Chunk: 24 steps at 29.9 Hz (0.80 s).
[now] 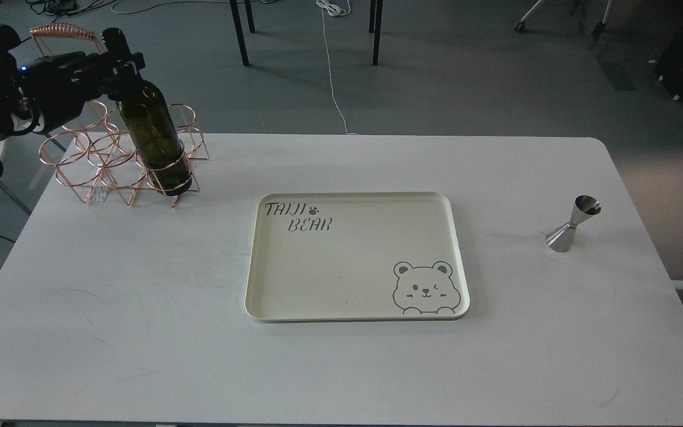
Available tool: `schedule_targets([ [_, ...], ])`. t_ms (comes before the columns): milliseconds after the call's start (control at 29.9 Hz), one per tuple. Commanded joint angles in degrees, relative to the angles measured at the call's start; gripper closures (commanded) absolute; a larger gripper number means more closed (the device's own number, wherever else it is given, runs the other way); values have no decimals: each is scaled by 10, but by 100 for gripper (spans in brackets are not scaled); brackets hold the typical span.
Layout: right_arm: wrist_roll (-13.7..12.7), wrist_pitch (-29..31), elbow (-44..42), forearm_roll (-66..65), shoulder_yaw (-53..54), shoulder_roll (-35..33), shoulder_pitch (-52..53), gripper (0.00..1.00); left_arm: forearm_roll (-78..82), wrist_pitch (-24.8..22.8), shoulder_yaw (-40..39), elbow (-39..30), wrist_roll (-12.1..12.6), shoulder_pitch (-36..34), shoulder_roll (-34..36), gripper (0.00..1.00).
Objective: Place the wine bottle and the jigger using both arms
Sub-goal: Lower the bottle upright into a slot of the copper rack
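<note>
Progress looks slight to me: the wine bottle [153, 118] stands in a ring of the copper wire rack [110, 160] at the far left corner of the table [140, 332], leaning a little, and the jigger [573, 224] sits on its wide end on the bare tabletop well off to the right. The cream tray [270, 296] with the bear drawing lies between them with nothing on it, so I judge that neither thing has reached its place (I take the tray to be that place, though nothing confirms it). My left gripper [117, 66] reaches in from the left edge, roughly level, and my jaws are closed around the bottle's neck just under its mouth. The bottle's base seems down inside the ring, so the lift is not yet done. My right arm is nowhere in view, and the jigger stands untouched
</note>
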Motion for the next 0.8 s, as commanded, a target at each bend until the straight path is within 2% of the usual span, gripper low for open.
schedule_targets([
  [0,0,0,0,0,0,0,0,3,1,0,7,0,-3,0,1,63],
  [67,0,0,0,0,0,0,0,3,2,0,12,0,-5,0,2,75],
  [134,0,0,0,0,0,0,0,3,2,0,12,0,-6,0,1,82],
  [267,0,0,0,0,0,0,-1,3,-1,0,12,0,-3,0,1,82],
  [367,0,0,0,0,0,0,0,3,-2,0,11,0,0,0,1,71],
  [434,0,0,0,0,0,0,0,3,-2,0,11,0,0,0,1,58],
  [534,0,0,0,0,0,0,0,3,-2,0,12,0,-2,0,0,53],
  [635,0,0,0,0,0,0,1,3,-2,1,11,0,-1,0,-2,35],
  [768,0,1,0,0,0,0,1,3,-9,1,11,0,-2,0,-4,28],
])
